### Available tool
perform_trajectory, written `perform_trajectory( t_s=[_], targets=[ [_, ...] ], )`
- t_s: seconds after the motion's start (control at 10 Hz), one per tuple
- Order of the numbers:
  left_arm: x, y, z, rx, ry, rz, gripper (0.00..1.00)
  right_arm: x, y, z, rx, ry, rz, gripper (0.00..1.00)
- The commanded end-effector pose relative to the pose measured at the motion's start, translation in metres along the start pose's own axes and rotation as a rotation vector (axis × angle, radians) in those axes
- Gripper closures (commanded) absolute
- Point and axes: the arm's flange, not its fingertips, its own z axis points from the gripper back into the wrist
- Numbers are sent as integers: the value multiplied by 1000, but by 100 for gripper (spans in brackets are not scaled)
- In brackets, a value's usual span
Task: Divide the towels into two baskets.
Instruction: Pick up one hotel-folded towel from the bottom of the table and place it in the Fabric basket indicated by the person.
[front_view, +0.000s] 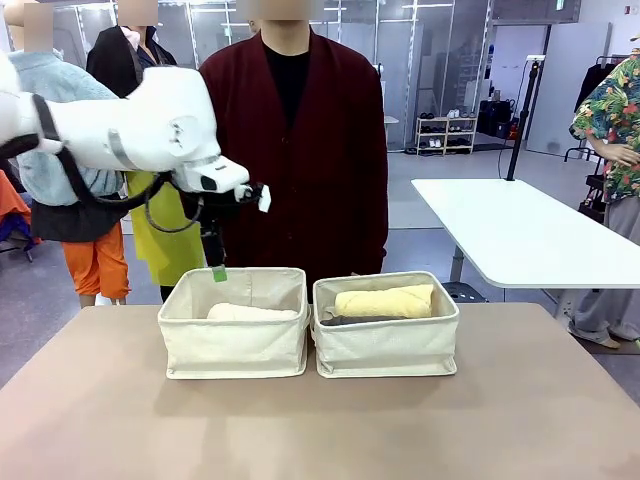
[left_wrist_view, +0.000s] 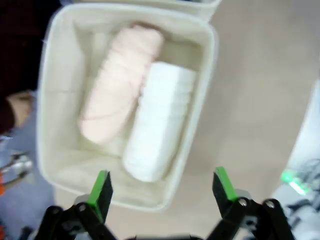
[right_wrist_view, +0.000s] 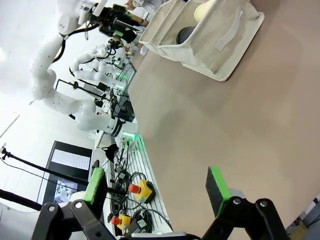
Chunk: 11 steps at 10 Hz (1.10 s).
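Lying side by side, pink towel (left_wrist_view: 120, 85) and white towel (left_wrist_view: 160, 120) below open left hand (left_wrist_view: 162, 187).

Tan tabletop (front_view: 320, 420), white side table (front_view: 520, 230), shoe rack (front_view: 445, 135), 2 emergency-stop buttons (right_wrist_view: 135, 189)

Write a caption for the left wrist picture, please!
Open left gripper above a cream basket holding a pink towel and white towel side by side.
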Motion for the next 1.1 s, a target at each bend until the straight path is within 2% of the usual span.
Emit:
perform_trajectory(
  t_s=[0.0,0.2,0.3,0.5,0.6,0.9,1.0],
  targets=[
    [-59,-41,17,-186,-114,134,0,-1,3,-1,-6,6,-2,0],
    [-133,-47,30,-332,-288,307,0,-1,3,-1,-6,6,-2,0],
    [-183,-49,34,-415,-388,389,0,-1,3,-1,-6,6,-2,0],
    [-271,-53,38,-471,-572,564,0,-1,3,-1,-6,6,-2,0],
    [-310,-56,30,-527,-692,630,0,-1,3,-1,-6,6,-2,0],
    [-415,-61,-16,-659,-945,849,0,-1,3,-1,-6,6,-2,0],
    [-437,-61,-33,-710,-968,902,0,-1,3,-1,-6,6,-2,0]
  ],
)
